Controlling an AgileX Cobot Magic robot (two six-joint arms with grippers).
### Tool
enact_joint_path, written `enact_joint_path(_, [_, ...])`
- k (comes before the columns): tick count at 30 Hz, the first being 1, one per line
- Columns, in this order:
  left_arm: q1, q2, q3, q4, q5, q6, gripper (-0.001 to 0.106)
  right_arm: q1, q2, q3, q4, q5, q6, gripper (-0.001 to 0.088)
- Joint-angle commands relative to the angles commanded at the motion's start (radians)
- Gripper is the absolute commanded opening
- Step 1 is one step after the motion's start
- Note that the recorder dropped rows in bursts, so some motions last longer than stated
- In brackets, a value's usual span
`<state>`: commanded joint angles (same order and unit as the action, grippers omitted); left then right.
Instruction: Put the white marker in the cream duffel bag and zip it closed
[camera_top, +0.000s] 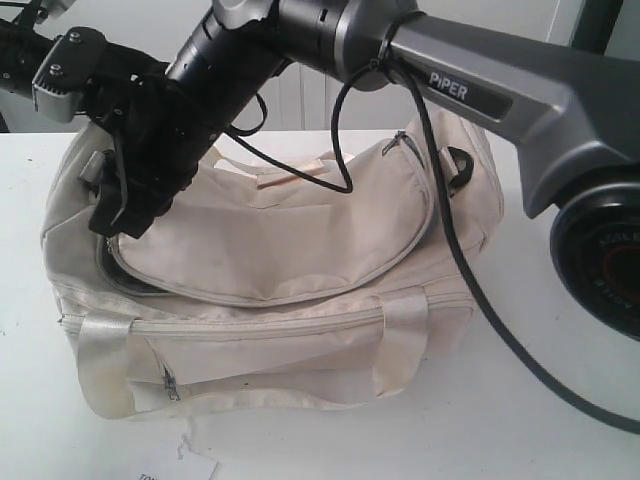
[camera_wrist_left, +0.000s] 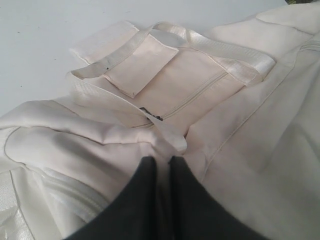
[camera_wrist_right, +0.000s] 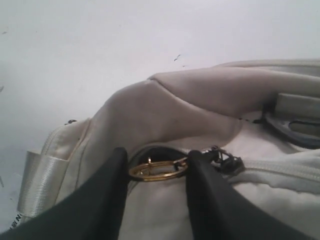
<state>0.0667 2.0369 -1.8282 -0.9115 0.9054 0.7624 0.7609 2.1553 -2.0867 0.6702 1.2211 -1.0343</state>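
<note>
Right wrist view: pincer (camera_wrist_right: 156, 166) clasps gold ring (camera_wrist_right: 145, 176).

Exterior: front-on, slightly above cream duffel bag (camera_top: 280, 240); wrist views close on same bag.

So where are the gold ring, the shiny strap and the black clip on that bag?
gold ring (camera_wrist_right: 150, 176): right wrist view, on its lower rim.
shiny strap (camera_top: 100, 365): exterior view, midway down the band on the left.
black clip (camera_top: 466, 170): exterior view, on its outer curve.
</note>
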Motion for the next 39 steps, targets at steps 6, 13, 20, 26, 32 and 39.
enact_joint_path(6, [0.002,0.000,0.000,0.000,-0.002,-0.004,0.000,0.000,-0.023,0.008,0.002,0.000,0.000,0.0000])
enact_joint_path(13, [0.002,0.000,0.000,0.000,-0.007,-0.004,0.000,0.011,-0.030,0.024,0.006,0.000,0.000,0.0000])
enact_joint_path(20, [0.002,0.000,0.000,0.000,-0.008,-0.008,0.000,0.038,-0.030,0.051,-0.001,0.000,0.000,0.0000])
enact_joint_path(26, [0.002,0.000,0.000,0.000,-0.006,-0.008,0.000,0.038,-0.030,0.051,-0.001,0.000,0.000,0.0000])
enact_joint_path(32, [0.002,0.000,0.000,0.000,-0.013,-0.030,0.000,0.038,-0.034,0.051,-0.001,0.000,0.024,0.0000])
enact_joint_path(39, [0.002,0.000,0.000,-0.002,-0.030,-0.071,0.000,0.058,-0.044,0.052,-0.013,0.000,0.099,0.0000])
